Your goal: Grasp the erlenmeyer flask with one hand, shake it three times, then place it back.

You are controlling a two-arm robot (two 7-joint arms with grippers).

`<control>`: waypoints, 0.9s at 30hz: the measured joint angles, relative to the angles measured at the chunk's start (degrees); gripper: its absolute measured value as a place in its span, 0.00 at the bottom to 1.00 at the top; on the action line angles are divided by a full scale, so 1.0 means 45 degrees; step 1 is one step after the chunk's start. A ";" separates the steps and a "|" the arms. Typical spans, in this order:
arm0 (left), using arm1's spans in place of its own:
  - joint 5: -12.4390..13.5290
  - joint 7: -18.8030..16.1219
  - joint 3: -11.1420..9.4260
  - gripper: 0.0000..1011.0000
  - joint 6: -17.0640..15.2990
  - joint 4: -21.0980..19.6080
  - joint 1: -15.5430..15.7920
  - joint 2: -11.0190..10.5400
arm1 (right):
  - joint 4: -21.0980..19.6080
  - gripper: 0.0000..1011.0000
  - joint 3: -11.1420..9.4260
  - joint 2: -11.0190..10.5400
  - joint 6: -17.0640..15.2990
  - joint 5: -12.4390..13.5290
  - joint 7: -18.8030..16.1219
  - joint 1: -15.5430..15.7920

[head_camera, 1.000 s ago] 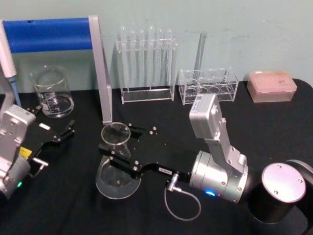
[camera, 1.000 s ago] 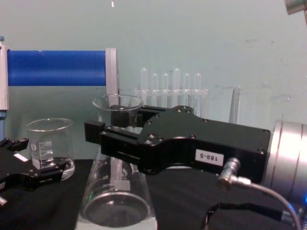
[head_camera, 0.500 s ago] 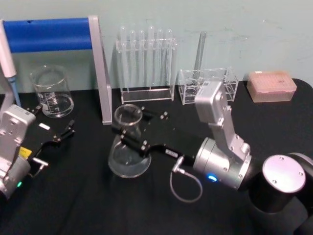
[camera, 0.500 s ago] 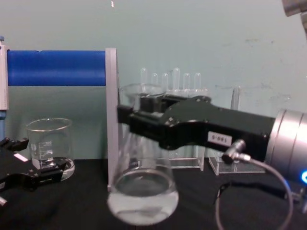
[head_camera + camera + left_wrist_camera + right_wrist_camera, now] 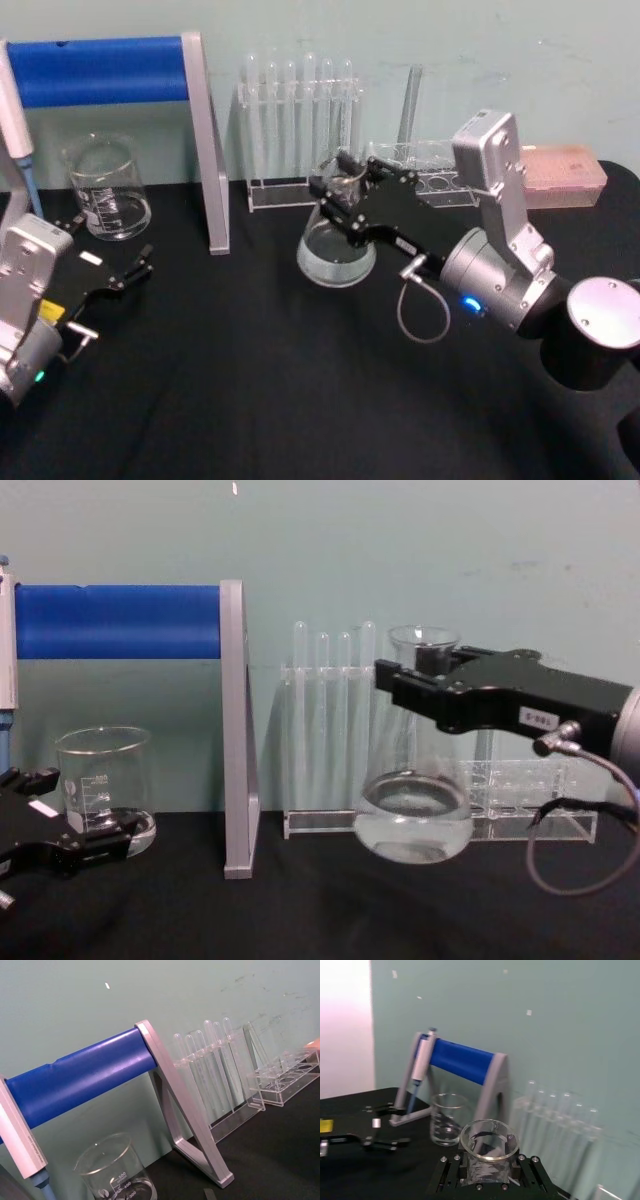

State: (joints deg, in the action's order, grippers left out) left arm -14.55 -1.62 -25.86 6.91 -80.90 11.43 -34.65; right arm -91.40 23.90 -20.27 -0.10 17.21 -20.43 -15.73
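The erlenmeyer flask is clear glass with a little liquid in its base. It hangs off the black table, in front of the test tube rack. My right gripper, the hand with the silver wrist, is shut on the flask's neck just below the rim. In the right wrist view the black jaws sit on either side of the flask's neck. My left gripper rests open and empty at the table's left, near the beaker.
A glass beaker stands back left beside a blue-barred pipette stand. The test tube rack, a low clear rack and a pink tip box line the back wall. The front of the black table is bare.
The right gripper has lifted the flask off the table and carried it rightward and toward the back racks. The left arm has not moved.
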 joint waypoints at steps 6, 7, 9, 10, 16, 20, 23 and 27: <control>0.0000 0.0000 0.0000 0.99 0.0000 0.0000 -0.0001 0.0000 | 0.0393 0.45 -0.0555 0.0128 0.0042 -0.0170 0.0284 -0.0157; 0.0000 0.0000 0.0000 0.99 0.0000 0.0000 0.0000 0.0000 | 0.0442 0.45 -0.0620 0.0143 0.0042 -0.0194 0.0311 -0.0174; 0.0000 0.0000 0.0000 0.99 0.0000 0.0000 -0.0001 0.0000 | 0.0554 0.45 -0.0811 0.0182 0.0042 -0.0250 0.0393 -0.0217; 0.0000 0.0000 0.0000 0.99 0.0000 0.0000 0.0000 0.0000 | 0.0587 0.45 -0.0868 0.0195 0.0042 -0.0264 0.0407 -0.0230; 0.0000 0.0000 0.0000 0.99 0.0000 0.0000 0.0000 0.0000 | 0.0692 0.45 -0.1078 0.0314 0.0027 -0.0360 0.0414 -0.0264; 0.0000 0.0000 0.0001 0.99 0.0000 0.0000 -0.0001 0.0000 | 0.0632 0.45 -0.1061 0.0410 -0.0046 -0.0381 0.0323 -0.0219; 0.0001 0.0000 0.0000 0.99 0.0000 0.0000 0.0000 0.0000 | 0.0490 0.45 -0.0930 0.0482 -0.0114 -0.0381 0.0146 -0.0146; 0.0000 0.0000 0.0000 0.99 0.0000 -0.0001 0.0000 0.0000 | 0.0215 0.45 -0.0676 0.0518 -0.0188 -0.0334 -0.0130 -0.0020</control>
State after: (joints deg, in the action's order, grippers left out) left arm -14.55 -1.62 -25.86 6.91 -80.90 11.43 -34.65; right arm -90.43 20.86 -17.94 -0.95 15.71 -21.01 -15.82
